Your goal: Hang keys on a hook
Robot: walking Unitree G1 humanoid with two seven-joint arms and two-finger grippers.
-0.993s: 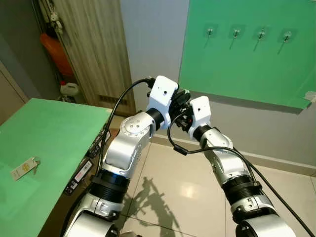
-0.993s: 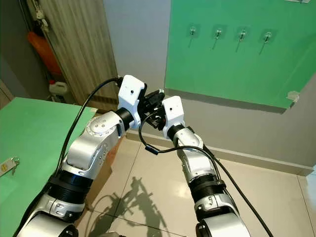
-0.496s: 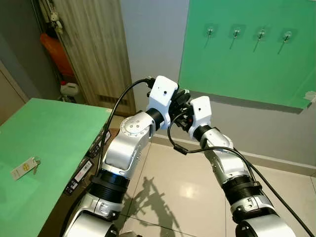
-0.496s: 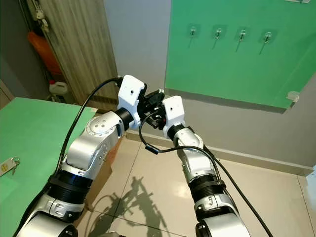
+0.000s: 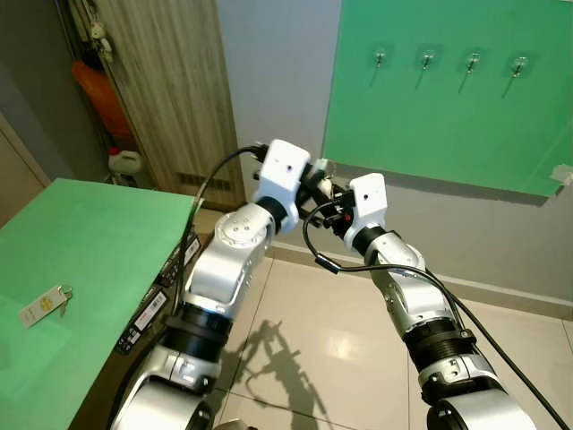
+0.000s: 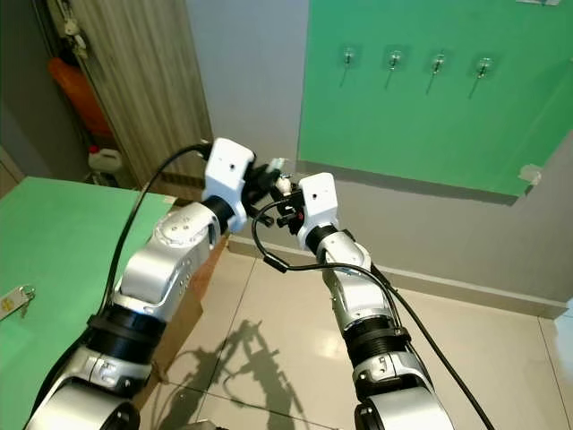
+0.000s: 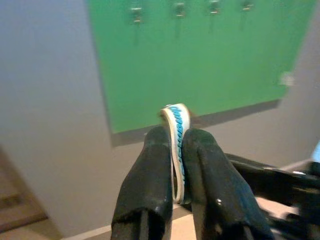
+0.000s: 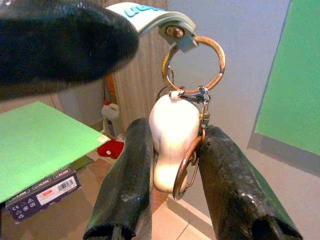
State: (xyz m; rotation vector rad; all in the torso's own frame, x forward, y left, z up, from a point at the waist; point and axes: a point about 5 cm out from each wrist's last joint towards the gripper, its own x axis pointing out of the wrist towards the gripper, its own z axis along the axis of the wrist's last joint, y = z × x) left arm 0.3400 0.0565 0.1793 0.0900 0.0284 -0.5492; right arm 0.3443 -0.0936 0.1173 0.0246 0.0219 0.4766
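Your two grippers meet in mid-air over the tiled floor (image 5: pixel 295 322), sharing one bunch of keys (image 8: pixel 175 140): the right gripper (image 8: pixel 172 165) has its fingers (image 8: pixel 125 180) closed to a narrow gap on the white fob and the brass ring beside it, while the left gripper (image 7: pixel 175 150) pinches the white-and-blue strap (image 7: pixel 176 135) on edge, fingers nearly shut. Judge the bunch light but loose: fob and strap look stiff enough to grip, the linked rings will likely swing and twist, and smooth plastic may slip. Hold by fob or strap, you keep the big ring (image 8: pixel 194 64) free, the part that should go over a hook. To your left, a second tagged key (image 5: pixel 45 305) lies on the green surface (image 5: pixel 107 242). Farthest off, four hooks (image 5: pixel 380 59) line the green wall panel (image 5: pixel 448 125), well apart from the keys
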